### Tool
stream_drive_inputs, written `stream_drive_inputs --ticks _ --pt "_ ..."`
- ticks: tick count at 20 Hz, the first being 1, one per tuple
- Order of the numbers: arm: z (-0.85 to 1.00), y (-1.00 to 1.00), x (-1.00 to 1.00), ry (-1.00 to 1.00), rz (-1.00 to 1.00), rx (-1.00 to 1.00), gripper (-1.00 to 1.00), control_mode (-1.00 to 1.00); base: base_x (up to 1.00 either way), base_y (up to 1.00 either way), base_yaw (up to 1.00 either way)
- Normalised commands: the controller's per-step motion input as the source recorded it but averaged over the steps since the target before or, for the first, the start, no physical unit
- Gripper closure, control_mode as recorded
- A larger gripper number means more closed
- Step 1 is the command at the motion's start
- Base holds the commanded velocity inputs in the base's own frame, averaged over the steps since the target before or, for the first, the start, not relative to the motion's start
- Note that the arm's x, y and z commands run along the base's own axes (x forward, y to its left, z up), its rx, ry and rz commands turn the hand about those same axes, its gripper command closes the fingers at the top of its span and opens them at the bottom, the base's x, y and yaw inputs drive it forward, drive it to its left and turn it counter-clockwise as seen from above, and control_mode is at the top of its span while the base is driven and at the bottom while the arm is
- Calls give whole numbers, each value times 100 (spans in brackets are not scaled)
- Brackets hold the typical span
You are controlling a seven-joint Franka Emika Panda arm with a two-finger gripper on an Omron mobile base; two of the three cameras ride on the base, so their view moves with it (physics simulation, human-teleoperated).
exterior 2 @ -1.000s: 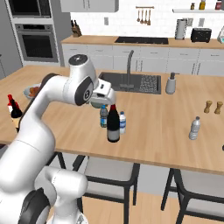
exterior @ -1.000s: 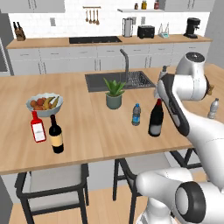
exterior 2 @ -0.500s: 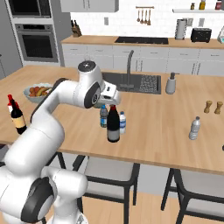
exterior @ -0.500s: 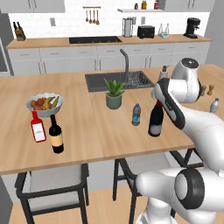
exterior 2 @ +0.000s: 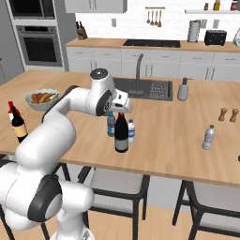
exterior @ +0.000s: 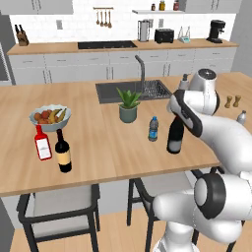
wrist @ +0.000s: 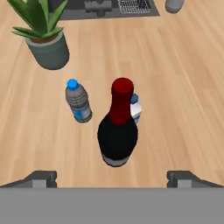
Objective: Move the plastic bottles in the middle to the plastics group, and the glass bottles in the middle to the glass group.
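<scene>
Hovering — hand (wrist: 112, 177) open-jawed above wine bottle (wrist: 117, 131)

- 2 small water bottles (wrist: 78, 103) with blue labels, so a pair, not just one
- 1 pale grey bottle (exterior 2: 209, 137), no label
- 2 dark wine bottles total: 1 tall wine bottle (exterior: 175, 139) with a red top, 1 short wine bottle (exterior: 62, 153) with a tan label
- 1 red bottle (exterior: 43, 146)
- 2 pepper mills (exterior 2: 223, 114)
- 1 plant (exterior: 128, 104) in a pot
- 1 fruit bowl (exterior: 49, 117)
- 1 sink (exterior: 110, 93), 1 faucet (exterior: 140, 66)
- 3 stools (exterior: 56, 204)
- 4 hanging utensils (exterior: 101, 18)
- 1 toaster (exterior: 164, 35), 1 coffee maker (exterior: 215, 30), 1 knife block (exterior: 20, 37)
</scene>
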Motion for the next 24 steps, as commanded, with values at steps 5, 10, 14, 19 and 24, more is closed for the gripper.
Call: stream_drive_inputs --ticks 5,10,14,19,24 --pt "-34 0 14 0 0 0 -100 -100 0 0 0" --pt "-23 -6 13 0 0 0 -100 -100 0 0 0" --pt "-9 -15 13 0 0 0 -100 -100 0 0 0" --pt "-14 -8 9 0 0 0 -100 -100 0 0 0" --pt "-15 0 8 0 0 0 -100 -100 0 0 0"
